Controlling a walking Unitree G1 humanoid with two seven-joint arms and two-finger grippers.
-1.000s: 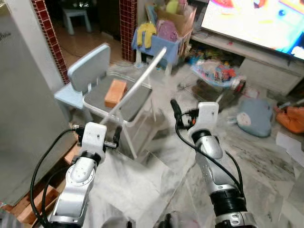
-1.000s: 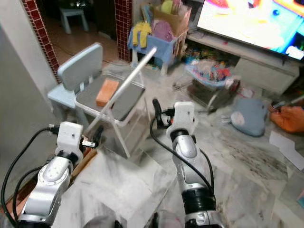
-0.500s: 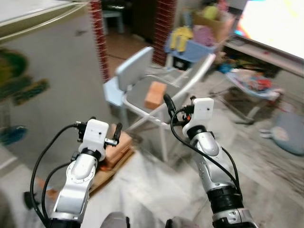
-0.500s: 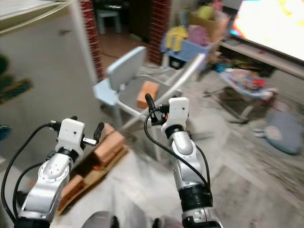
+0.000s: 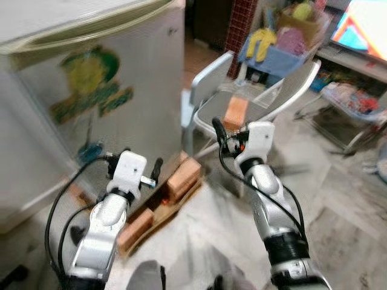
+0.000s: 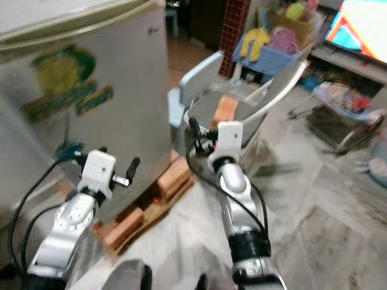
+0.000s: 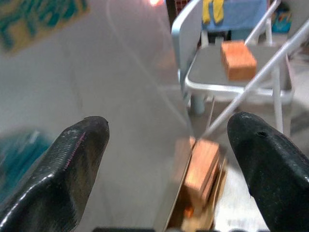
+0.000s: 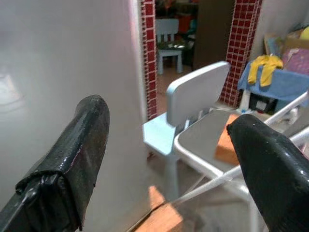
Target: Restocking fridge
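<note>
A grey fridge (image 5: pixel 91 78) with colourful stickers stands at the left, its door shut. Both arms are raised in front of me. My left gripper (image 5: pixel 134 160) is open and empty, close to the fridge's lower front; in the left wrist view its fingers (image 7: pixel 72 164) frame the fridge wall and the bricks. Also open and empty, my right gripper (image 5: pixel 225 136) hangs in front of the chairs. An orange block (image 5: pixel 234 112) lies on the seat of a grey folding chair (image 5: pixel 284 90).
Orange bricks (image 5: pixel 182 175) on wooden boards prop up the fridge's corner on the marble floor. A pale blue plastic chair (image 5: pixel 208 78) stands between fridge and folding chair. A box of toys (image 5: pixel 281 42) and a lit TV (image 5: pixel 366 27) are at the back right.
The camera has swung left, so the fridge now takes up the left half and the TV has slid to the right edge. Both arms keep the same raised pose, grippers still open.
</note>
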